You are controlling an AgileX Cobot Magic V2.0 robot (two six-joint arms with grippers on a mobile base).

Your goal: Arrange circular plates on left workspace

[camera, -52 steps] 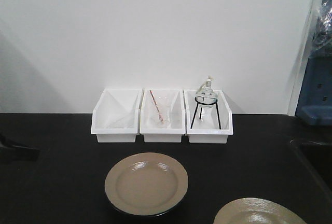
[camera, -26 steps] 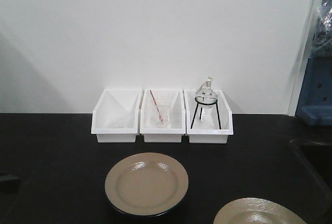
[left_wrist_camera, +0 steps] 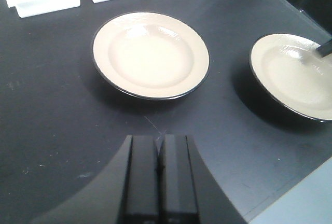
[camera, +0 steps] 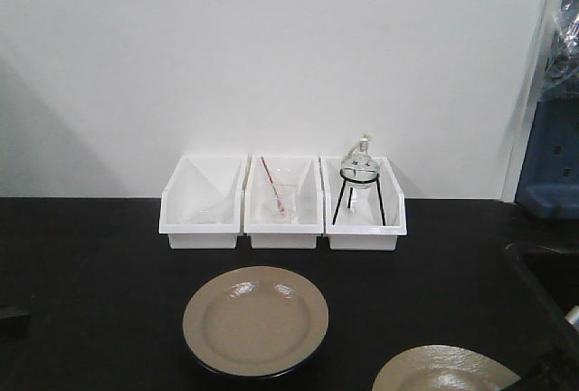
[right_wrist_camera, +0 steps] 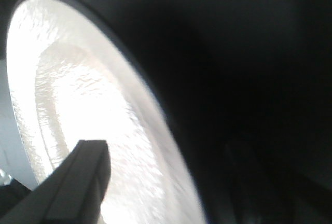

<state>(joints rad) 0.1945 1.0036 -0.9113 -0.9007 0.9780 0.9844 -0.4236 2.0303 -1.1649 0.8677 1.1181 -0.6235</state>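
Circular plates (camera: pixel 255 320) lie on the surface (camera: pixel 90 273), centre and right. Your right fingers (right_wrist_camera: pixel 78 182) overhang the right plate (camera: pixel 443 371), likely to carry it leftward; whether they grip it, you cannot tell. Left fingers (left_wrist_camera: pixel 142 177) are together, idle.

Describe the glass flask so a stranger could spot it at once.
At the back of the black counter, against the white wall, stands a row of three white bins. The flask is in the rightmost bin. It alone sits raised on a black wire stand; the middle bin holds a beaker with a rod.
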